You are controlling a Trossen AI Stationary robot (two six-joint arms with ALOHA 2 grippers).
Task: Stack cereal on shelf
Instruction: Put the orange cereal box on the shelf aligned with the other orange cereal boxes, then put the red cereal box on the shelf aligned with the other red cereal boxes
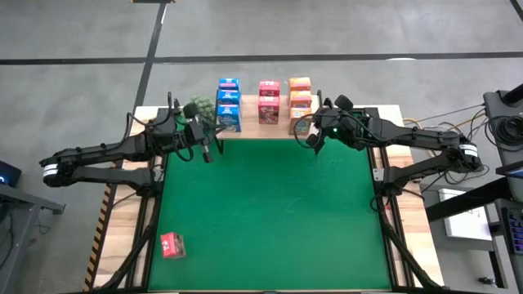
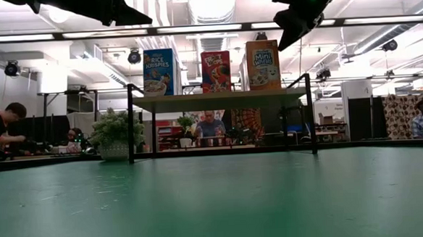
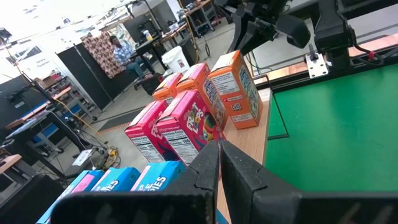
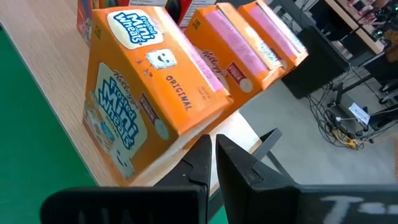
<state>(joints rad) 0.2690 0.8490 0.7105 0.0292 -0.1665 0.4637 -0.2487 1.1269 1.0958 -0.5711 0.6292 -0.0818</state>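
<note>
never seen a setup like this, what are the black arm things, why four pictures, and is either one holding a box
They are two robot arms at a green table, each ending in a two-finger gripper. One picture looks straight down, one looks level across the tabletop, and two come from cameras on the arms' wrists.

At the table's far edge stands a low wooden shelf carrying rows of cereal boxes: blue, pink-red and orange. A green plant sits beside the blue ones. One more pink-red box lies alone near the table's front left corner.

The left gripper and right gripper hover by the shelf, both shut and holding nothing.
</note>
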